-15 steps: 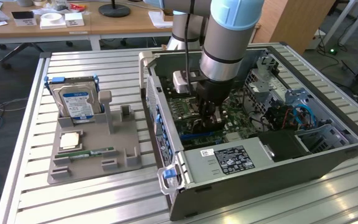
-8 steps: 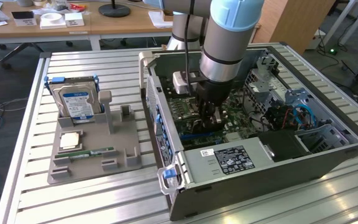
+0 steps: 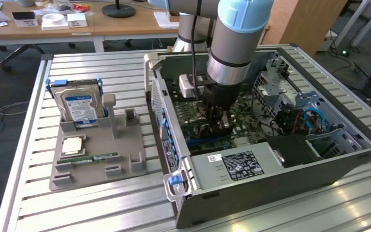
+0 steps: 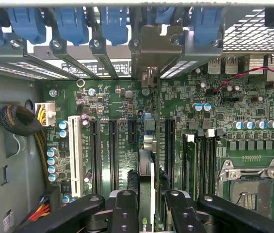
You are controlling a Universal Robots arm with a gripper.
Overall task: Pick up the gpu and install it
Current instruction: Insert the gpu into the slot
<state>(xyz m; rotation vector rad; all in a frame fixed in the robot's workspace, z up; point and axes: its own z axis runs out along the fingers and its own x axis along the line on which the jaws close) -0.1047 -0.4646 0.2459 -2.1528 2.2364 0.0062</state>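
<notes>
The gpu [image 4: 146, 170] stands edge-on over the green motherboard [image 4: 253, 121], between two long black expansion slots. Its metal bracket [image 4: 157, 44] is up against the case's rear slot openings. My gripper [image 4: 149, 213] is shut on the card, one black finger [image 4: 126, 211] on each side of it. In the exterior view the gripper [image 3: 214, 123] reaches straight down into the open computer case [image 3: 269, 162], and the card shows as a dark shape [image 3: 206, 130] between the fingers. I cannot tell whether the card's edge sits in a slot.
A grey parts holder [image 3: 131, 166] at the exterior view's left carries a hard drive [image 3: 79, 106] with a blue label, a processor [image 3: 73, 144] and a RAM stick [image 3: 95, 158]. Blue slot latches [image 4: 71, 22], cable bundles [image 4: 20, 121] and the CPU socket [image 4: 253, 182] crowd around the card.
</notes>
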